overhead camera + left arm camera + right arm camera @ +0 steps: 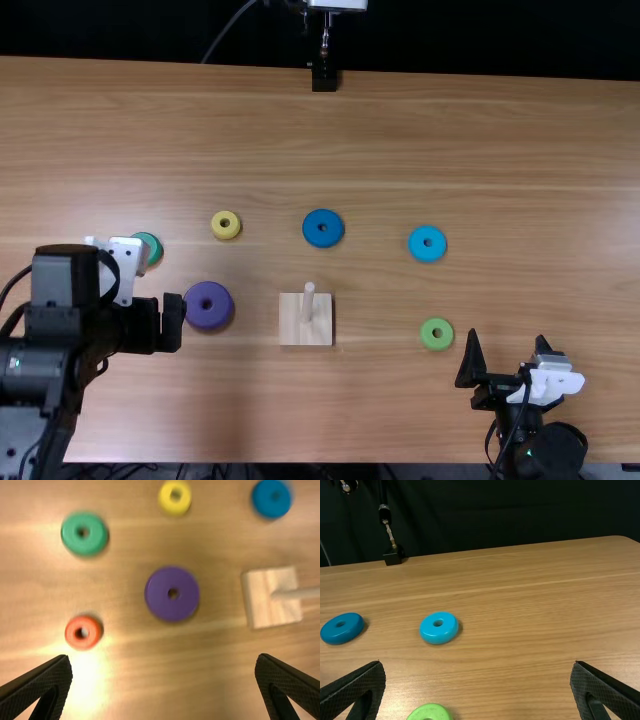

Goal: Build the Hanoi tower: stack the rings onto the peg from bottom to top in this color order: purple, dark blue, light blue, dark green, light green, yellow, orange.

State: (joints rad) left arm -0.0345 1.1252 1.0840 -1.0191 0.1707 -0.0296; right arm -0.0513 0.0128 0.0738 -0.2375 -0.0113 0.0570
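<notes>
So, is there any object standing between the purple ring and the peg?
Nothing visible stands between the purple ring and the upright peg, whose wooden base begins just past a strip of table.

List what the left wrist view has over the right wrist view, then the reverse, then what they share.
Left wrist view's own: the thick purple ring, dark green ring, small yellow ring, small orange ring, square pale wooden base with its round peg, and the open black left gripper.

Right wrist view's own: the light blue ring, light green ring, black backdrop, and the open black right gripper.

Shared: the dark blue ring and light brown wooden table.
</notes>
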